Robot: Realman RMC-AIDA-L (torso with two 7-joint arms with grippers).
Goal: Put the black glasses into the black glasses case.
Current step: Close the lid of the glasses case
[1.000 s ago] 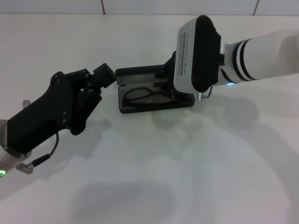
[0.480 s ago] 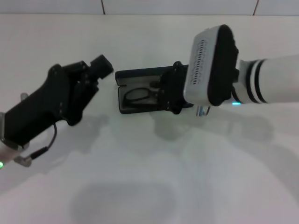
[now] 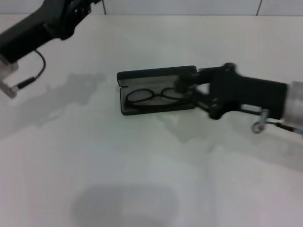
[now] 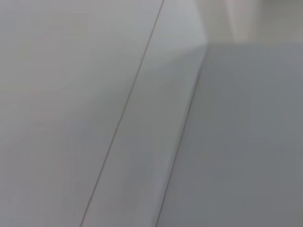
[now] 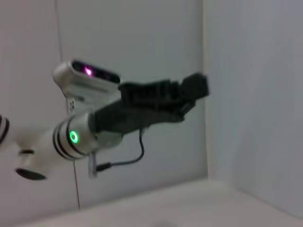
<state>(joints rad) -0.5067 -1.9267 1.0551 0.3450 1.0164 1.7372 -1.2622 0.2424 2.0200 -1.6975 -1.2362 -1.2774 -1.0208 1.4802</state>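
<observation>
The black glasses case (image 3: 156,74) lies open in the middle of the white table, its lid standing along the far side. The black glasses (image 3: 152,95) lie inside its lower half, lenses side by side. My right gripper (image 3: 188,88) reaches in high above the table from the right, its tips over the case's right end and covering that end of the glasses. It does not touch them. My left arm (image 3: 45,26) is raised at the far left, well away from the case. The right wrist view shows the left gripper (image 5: 195,91) held up in the air.
The white table (image 3: 142,179) stretches wide before the case. A tiled wall (image 3: 180,6) runs along the table's far edge. A loose cable (image 3: 28,81) hangs from the left arm. The left wrist view shows only plain wall (image 4: 94,113).
The left arm has risen and swung away to the far left. The right arm has turned its wrist and risen, so its gripper now points at the case's right end.
</observation>
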